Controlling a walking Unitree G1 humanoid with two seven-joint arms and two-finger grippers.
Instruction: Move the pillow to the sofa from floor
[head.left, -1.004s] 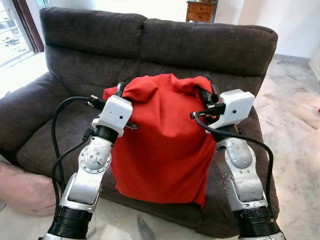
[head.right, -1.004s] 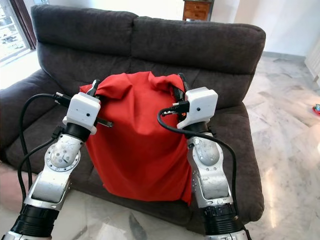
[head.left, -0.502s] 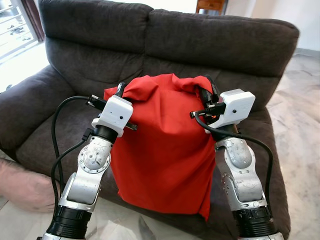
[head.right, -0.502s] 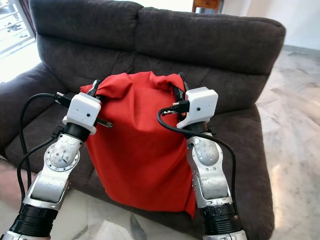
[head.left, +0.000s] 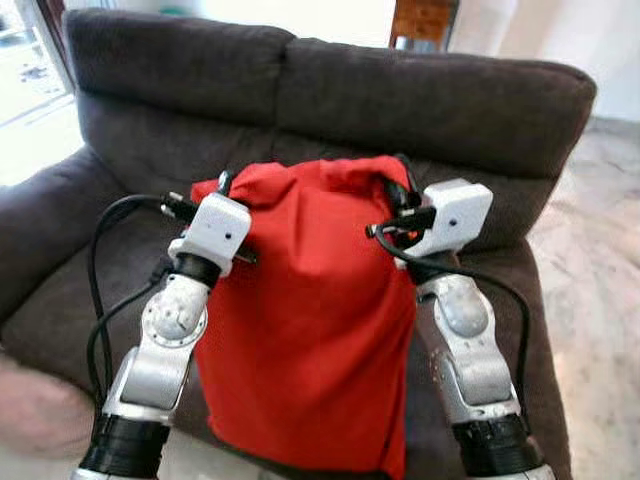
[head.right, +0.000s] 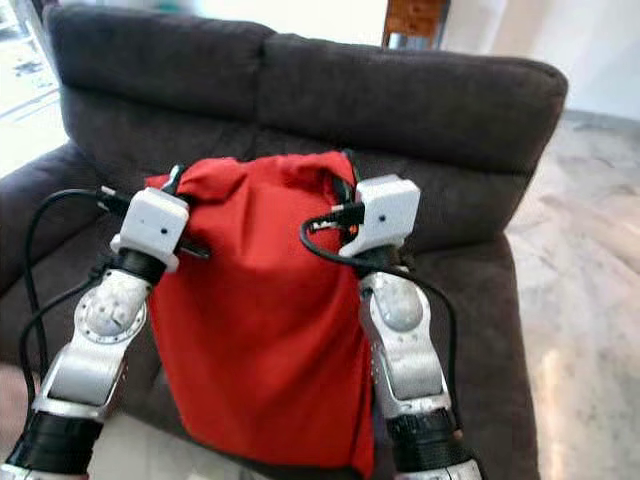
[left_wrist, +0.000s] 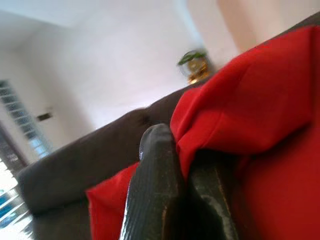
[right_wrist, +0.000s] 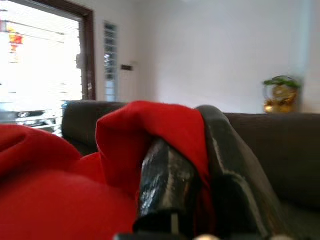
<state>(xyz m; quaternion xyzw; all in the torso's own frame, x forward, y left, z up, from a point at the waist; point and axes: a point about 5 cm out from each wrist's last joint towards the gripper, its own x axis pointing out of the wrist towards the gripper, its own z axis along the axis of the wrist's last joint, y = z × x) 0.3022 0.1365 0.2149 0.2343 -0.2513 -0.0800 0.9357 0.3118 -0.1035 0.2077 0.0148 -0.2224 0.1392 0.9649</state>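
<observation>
Red pillow (head.left: 310, 320) hangs before the sofa (head.left: 420, 110), left pincer (head.left: 222, 185) and right pincer (head.left: 400, 195) each clamped on a top corner. Advisable: carry it forward level over the seat, then release both together.

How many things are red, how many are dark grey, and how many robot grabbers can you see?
Red: 1, the pillow
Dark grey: 1, the sofa
Robot grabbers: 2, the left gripper and the right gripper, both pinching the pillow's top
Total: 4
</observation>
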